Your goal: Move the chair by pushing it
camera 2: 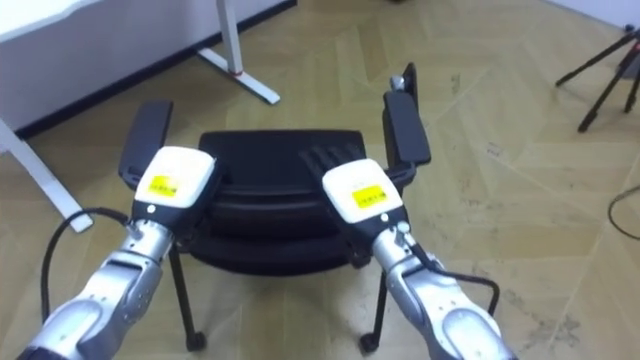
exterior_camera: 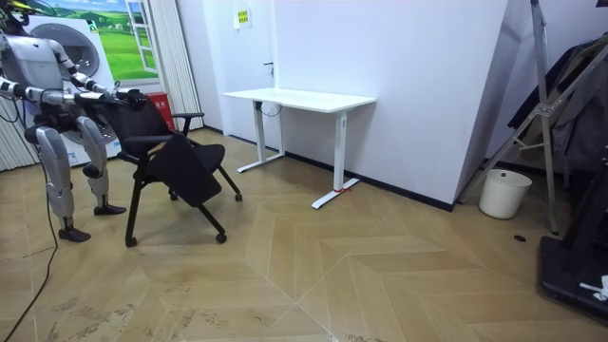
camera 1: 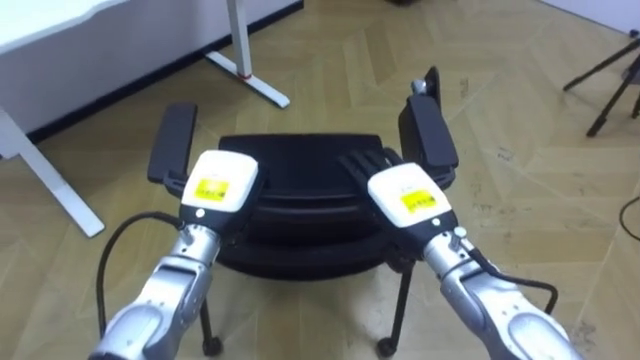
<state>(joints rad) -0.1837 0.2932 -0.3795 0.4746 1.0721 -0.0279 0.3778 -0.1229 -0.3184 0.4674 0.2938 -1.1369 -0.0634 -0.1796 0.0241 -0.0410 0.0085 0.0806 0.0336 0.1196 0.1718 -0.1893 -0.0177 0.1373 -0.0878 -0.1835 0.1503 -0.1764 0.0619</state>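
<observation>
A black chair (camera 1: 300, 195) with two armrests stands right in front of me, its backrest nearest to me and its seat facing away. My left hand (camera 1: 218, 185) rests on the backrest's top edge at the left, and its fingers are hidden under the back of the hand. On the right of that edge lies my right hand (camera 1: 405, 195), its dark fingers (camera 1: 368, 162) stretched out flat over the backrest. In the room view I stand upright behind the chair (exterior_camera: 171, 157) at the room view's left, both arms reaching forward to it.
A white desk (exterior_camera: 299, 98) with white legs (camera 1: 245, 65) stands ahead of the chair against the wall. A dark tripod (camera 1: 610, 75) is at the far right. A white bin (exterior_camera: 503, 193) sits by the wall further off. Wooden floor lies open to the right.
</observation>
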